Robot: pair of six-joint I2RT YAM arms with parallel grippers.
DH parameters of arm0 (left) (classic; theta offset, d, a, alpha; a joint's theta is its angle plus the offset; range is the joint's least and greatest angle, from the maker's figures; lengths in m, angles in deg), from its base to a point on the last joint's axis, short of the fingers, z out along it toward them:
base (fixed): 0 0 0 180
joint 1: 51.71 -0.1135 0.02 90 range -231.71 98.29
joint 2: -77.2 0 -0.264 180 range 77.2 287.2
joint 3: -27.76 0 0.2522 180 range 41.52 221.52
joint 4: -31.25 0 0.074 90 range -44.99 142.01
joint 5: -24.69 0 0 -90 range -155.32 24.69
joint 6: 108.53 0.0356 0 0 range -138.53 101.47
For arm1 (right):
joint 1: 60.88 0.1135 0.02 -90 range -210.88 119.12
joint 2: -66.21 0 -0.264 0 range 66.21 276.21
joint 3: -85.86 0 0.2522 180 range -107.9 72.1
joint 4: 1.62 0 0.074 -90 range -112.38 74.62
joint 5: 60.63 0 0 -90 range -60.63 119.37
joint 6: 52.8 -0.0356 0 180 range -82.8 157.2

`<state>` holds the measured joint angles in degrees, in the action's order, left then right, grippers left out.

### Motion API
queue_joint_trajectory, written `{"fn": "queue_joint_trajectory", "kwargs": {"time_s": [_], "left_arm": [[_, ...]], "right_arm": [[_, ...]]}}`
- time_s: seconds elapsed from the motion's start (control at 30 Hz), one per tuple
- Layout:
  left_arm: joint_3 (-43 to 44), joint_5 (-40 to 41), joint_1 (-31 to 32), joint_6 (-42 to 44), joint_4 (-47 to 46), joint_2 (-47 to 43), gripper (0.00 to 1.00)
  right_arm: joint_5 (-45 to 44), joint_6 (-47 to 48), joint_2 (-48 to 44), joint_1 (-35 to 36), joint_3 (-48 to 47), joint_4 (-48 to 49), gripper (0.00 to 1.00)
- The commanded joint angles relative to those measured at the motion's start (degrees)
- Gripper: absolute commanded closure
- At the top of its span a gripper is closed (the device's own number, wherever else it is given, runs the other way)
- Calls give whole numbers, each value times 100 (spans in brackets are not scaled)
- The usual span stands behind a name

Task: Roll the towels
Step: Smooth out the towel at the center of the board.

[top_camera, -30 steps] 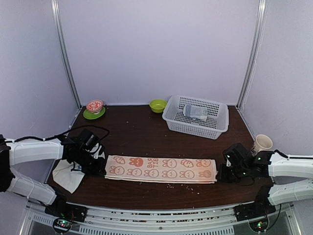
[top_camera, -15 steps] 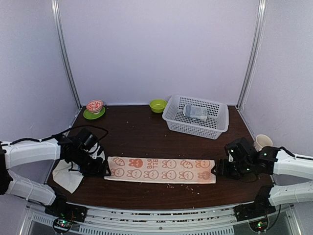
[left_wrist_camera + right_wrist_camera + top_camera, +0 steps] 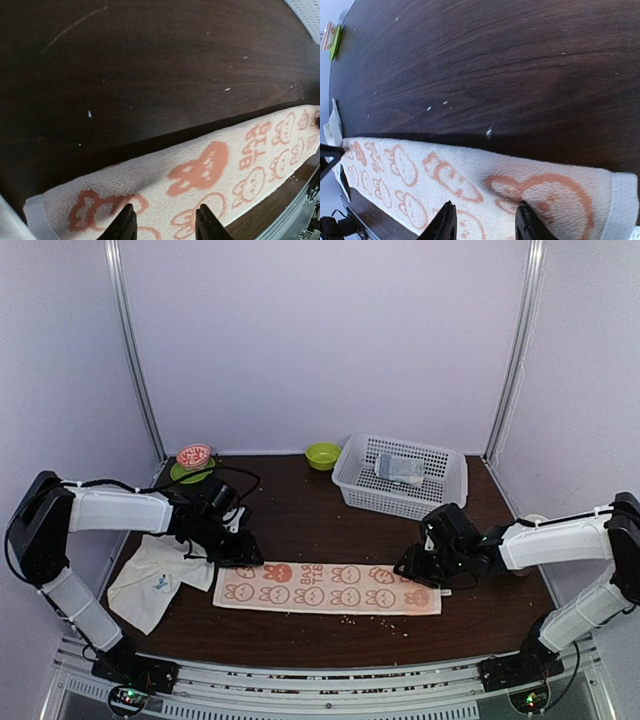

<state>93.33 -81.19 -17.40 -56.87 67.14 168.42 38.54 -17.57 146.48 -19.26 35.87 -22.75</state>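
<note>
I see the cream towel with orange rabbit faces point(image 3: 330, 587) lying flat, unrolled; the plain white cloth point(image 3: 145, 590) sits crumpled. The left end effector point(image 3: 164, 222) and right end effector point(image 3: 484, 222) hover apart, empty.

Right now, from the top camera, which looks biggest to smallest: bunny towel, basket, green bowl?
1. Bunny towel and white basket: about alike. The towel is longer; the basket is wider and farther away.
2. Green bowl: clearly smallest.
</note>
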Motion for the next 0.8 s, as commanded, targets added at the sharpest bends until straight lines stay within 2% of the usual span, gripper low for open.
{"fn": "queue_joint_trajectory", "kwargs": {"time_s": [0.0,0.13,0.37,0.5,0.57,0.63,0.77], "left_arm": [[-353,44,-60,-140,-625,423,64],[-708,157,-109,-182,-788,571,68],[-1007,193,-127,-147,-932,864,72],[-1074,198,-134,-123,-829,567,70],[-1010,230,-126,-94,-639,287,65],[-901,288,-114,-67,-407,-7,55],[-579,199,-88,74,-121,-551,37]], "right_arm": [[59,-337,280,-588,448,714,59],[151,-400,346,-1042,817,938,58],[239,-335,390,-1487,847,872,47],[75,288,-190,-1463,418,-34,34],[-88,671,-541,-1354,91,-740,30],[-293,974,-900,-1179,-147,-1300,27],[-71,1072,-1249,-736,-210,-1731,30]]}}
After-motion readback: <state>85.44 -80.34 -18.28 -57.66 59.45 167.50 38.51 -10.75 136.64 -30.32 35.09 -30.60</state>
